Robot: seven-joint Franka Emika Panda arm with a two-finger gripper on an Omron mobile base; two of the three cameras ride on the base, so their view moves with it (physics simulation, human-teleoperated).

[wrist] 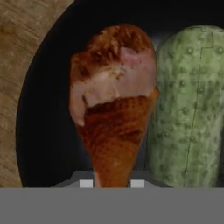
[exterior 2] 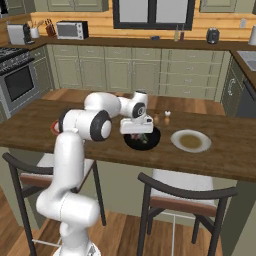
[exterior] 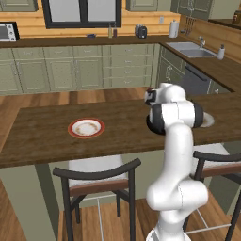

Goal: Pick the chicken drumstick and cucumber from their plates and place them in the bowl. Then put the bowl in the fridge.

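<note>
Chicken drumstick (wrist: 114, 105) directly below gripper (exterior 2: 137, 131), lying beside cucumber (wrist: 188, 105) inside black bowl (exterior 2: 150, 142). Finger spread impossible to tell. Cream plate (exterior 2: 190, 141) right of hand; red-rimmed plate (exterior: 86, 127) bare.

Flat, even rendered light in both base views, no glare, only faint shadows under my arm on the counter (exterior 2: 220, 155). Low resolution, soft edges. My hand view is dim and blurry up close; the bowl (wrist: 48, 131) reads near-black, detail lost.
</note>
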